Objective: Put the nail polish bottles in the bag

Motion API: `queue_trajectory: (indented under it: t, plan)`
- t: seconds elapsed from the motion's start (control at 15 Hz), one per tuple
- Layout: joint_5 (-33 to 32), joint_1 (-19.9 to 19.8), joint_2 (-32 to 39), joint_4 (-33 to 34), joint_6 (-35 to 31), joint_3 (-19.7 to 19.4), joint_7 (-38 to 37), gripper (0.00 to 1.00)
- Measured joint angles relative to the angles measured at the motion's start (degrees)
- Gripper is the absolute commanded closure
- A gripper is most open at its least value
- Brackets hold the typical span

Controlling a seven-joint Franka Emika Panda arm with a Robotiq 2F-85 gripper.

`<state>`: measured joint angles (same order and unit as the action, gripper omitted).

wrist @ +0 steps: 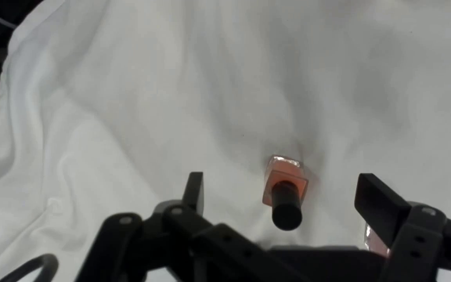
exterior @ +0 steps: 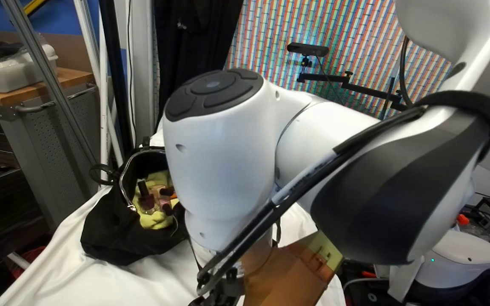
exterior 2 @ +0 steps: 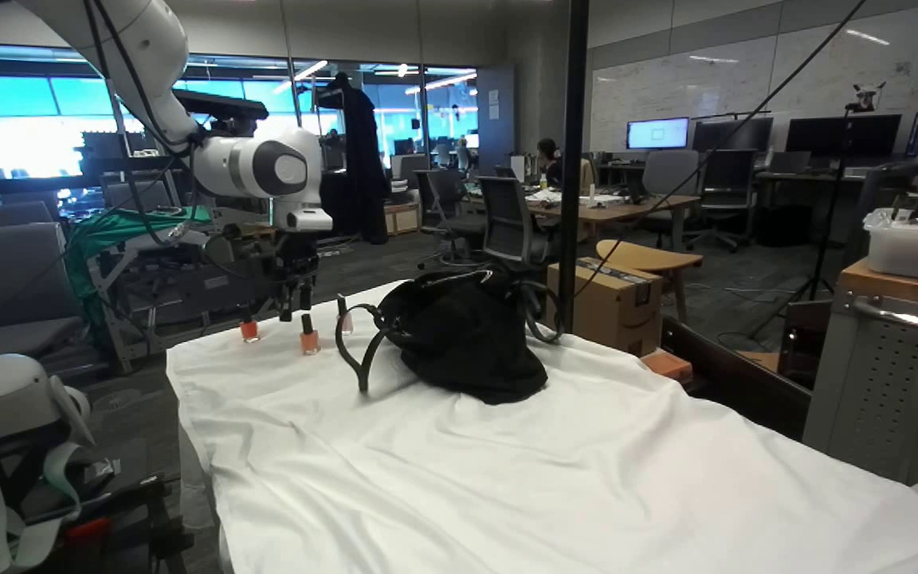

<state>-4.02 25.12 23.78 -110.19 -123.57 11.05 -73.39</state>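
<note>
End effector (wrist: 279,192): hangs over the white-covered surface (exterior 2: 523,478), its two fingers (wrist: 195,192) spread wide apart, nothing in their hold.
Coral bottle (wrist: 284,176): stands in the gap between the fingers in the wrist view, about midway, black cap up; pale surface shows on either side of it, and it touches neither finger. Whether the fingertips reach down to the cap's level cannot be told.
Pink bottle (wrist: 373,239): outside the gap, partly hidden by the finger at the right of the wrist view.
Bottles upright near the end effector: in an exterior view, a red-orange bottle (exterior 2: 249,330), an orange bottle (exterior 2: 310,344) and a pale pink bottle (exterior 2: 347,321); the fingertips hang between the red-orange and the orange ones as seen there. How these three pair with the two in the wrist view is not certain.
Bag (exterior 2: 475,343): black, slumped on the surface, to the right of all three there, apart from the end effector.
Strap (exterior 2: 363,379): loops from the bag and crosses in front of the pale pink bottle in that view.
Inside the bag: in an exterior view, yellow-green fabric (exterior: 155,221), with a dark red bottle (exterior: 146,202) beside other bottles (exterior: 167,208) too crowded to count.
Arm (exterior: 219,161): covers much of that view, the end effector only partly visible at the lower edge.
</note>
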Motion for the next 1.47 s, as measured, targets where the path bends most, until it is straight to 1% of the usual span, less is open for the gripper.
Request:
queue_trajectory:
  t: [0.4,0.87,1.47]
  plan:
    - [2.1,0.1,0.3,-3.8,-5.8,0.7,-2.3,0.00]
    - [3.5,0.1,1.1,-7.1,-11.8,0.9,-2.4,0.00]
    - [3.5,0.1,3.1,-7.2,-13.5,0.8,-2.3,0.00]
